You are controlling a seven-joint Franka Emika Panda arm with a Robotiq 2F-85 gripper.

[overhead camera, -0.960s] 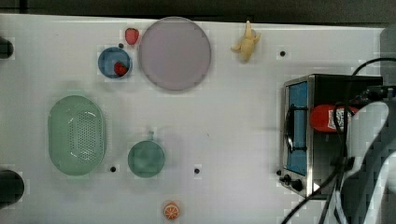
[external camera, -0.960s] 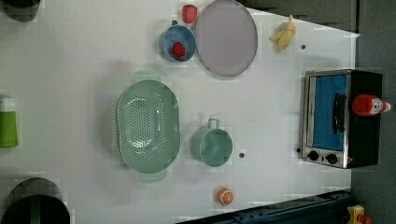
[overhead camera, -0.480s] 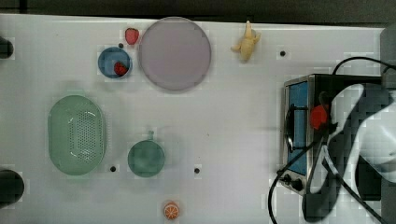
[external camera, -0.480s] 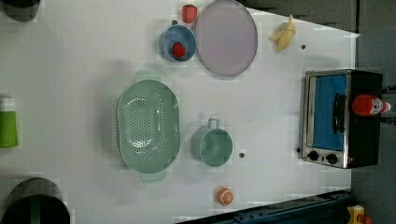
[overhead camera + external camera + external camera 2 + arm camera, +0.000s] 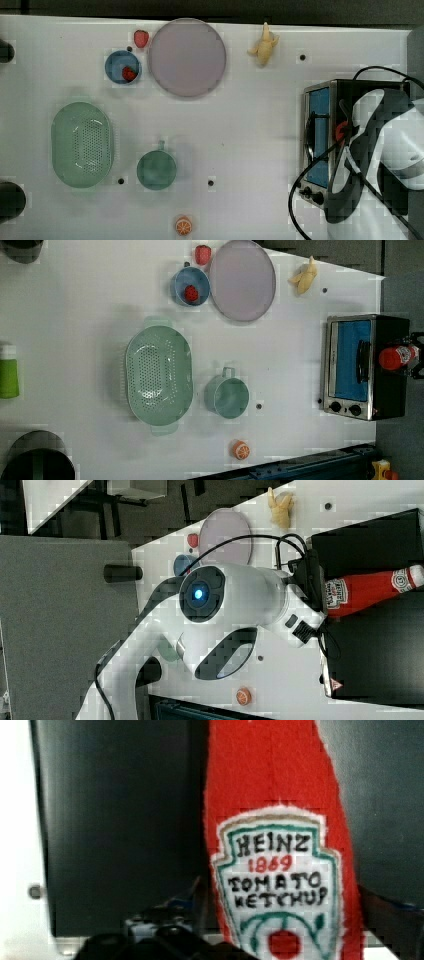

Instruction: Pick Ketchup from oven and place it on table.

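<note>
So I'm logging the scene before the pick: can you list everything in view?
ketchup: 1, red, white cap, on top of the oven
oven: 1, black, silver front, the left view's right
table: 1, white
plate: 1, lilac
bowl: 1, blue, holds a strawberry
strawberries: 2, red
colander: 1, green
cup: 1, teal
banana: 1, yellow
orange half: 1
arm: 1, white, its end effector at the ketchup

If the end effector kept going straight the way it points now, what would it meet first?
Most likely the ketchup itself: in the wrist view the bottle stands right ahead, on the oven's black top. How much gap remains is unclear.
</note>
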